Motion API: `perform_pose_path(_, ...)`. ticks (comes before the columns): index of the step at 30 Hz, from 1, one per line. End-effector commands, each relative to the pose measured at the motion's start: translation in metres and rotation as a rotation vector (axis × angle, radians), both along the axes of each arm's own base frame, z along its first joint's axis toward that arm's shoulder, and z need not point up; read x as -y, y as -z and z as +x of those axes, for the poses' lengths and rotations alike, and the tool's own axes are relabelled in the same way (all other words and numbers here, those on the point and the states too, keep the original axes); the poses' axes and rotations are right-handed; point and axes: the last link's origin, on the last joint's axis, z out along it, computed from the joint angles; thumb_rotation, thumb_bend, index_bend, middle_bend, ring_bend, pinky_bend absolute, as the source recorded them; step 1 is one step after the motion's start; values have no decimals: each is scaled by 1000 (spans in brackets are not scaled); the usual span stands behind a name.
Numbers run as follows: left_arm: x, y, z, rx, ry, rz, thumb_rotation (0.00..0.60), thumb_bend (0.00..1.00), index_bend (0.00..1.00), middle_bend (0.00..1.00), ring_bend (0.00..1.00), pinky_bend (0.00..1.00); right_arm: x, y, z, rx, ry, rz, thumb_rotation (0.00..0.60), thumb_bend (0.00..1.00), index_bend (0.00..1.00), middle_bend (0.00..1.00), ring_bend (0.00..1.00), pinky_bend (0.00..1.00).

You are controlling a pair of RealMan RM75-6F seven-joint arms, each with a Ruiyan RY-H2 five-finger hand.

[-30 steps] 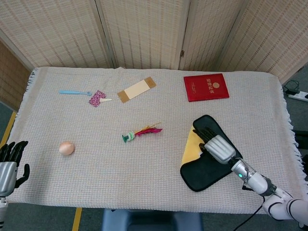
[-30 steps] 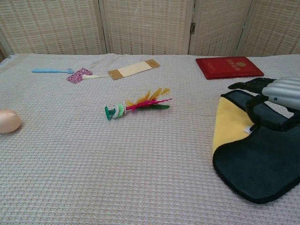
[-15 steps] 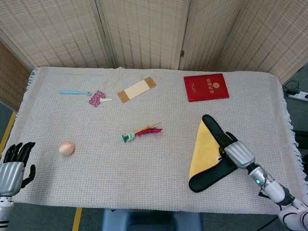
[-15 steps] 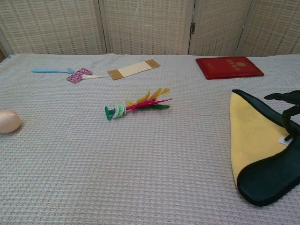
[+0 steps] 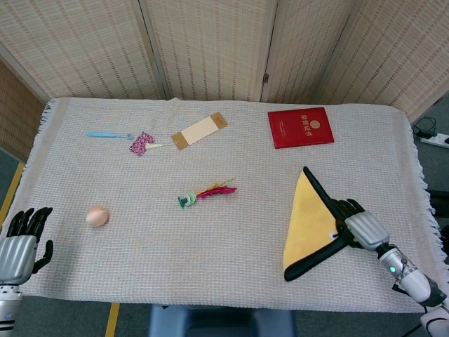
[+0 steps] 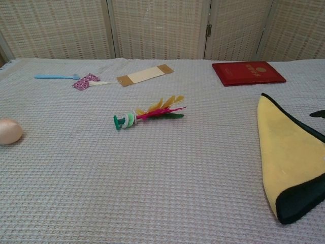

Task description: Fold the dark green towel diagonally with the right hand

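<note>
The dark green towel (image 5: pixel 314 227) lies folded over near the table's front right, its yellow underside up in a triangle with a dark green rim; the chest view shows the towel (image 6: pixel 289 152) at the right edge. My right hand (image 5: pixel 359 226) is at the triangle's right tip, gripping the towel's dark corner with its fingers over the edge. Only a dark fingertip (image 6: pixel 320 114) of that hand reaches into the chest view. My left hand (image 5: pixel 21 239) hangs off the table's front left corner, fingers apart and holding nothing.
A red booklet (image 5: pixel 300 127) lies behind the towel. A feathered shuttlecock (image 5: pixel 205 194) sits mid-table, an egg (image 5: pixel 97 216) at the front left. A tan card (image 5: pixel 200 130), a pink scrap (image 5: pixel 142 143) and a blue toothbrush (image 5: pixel 109 134) lie at the back left.
My right hand has pulled the towel's corner to the right and toward the front edge. The dark top face has turned under and the yellow triangle has widened. The left hand has barely moved.
</note>
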Motion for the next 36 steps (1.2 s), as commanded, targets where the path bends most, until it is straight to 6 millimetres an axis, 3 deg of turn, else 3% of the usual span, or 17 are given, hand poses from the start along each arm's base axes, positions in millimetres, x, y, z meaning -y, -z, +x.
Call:
perform_pose_path(1, 0, 1, 0, 0, -3, -1, 600, 645, 41, 134, 31, 3, -1, -4, -5, 0, 17, -13, 600, 547, 644, 4, 11, 0)
perform_pose_path(16, -1, 4, -2, -8, -13, -10, 600, 644, 40, 134, 31, 3, -5, -5, -19, -2, 58, -26, 600, 546, 640, 4, 12, 0)
perform_pose_path(28, -1, 5, -2, -8, -17, -14, 600, 643, 40, 134, 31, 3, -9, -10, -22, 13, 82, -20, 600, 546, 286, 0, 0, 0)
perform_pose_path(36, -1, 3, -1, -2, -12, -8, 600, 643, 39, 134, 31, 3, -12, -24, -18, 85, 88, -66, 600, 546, 259, 0, 0, 0)
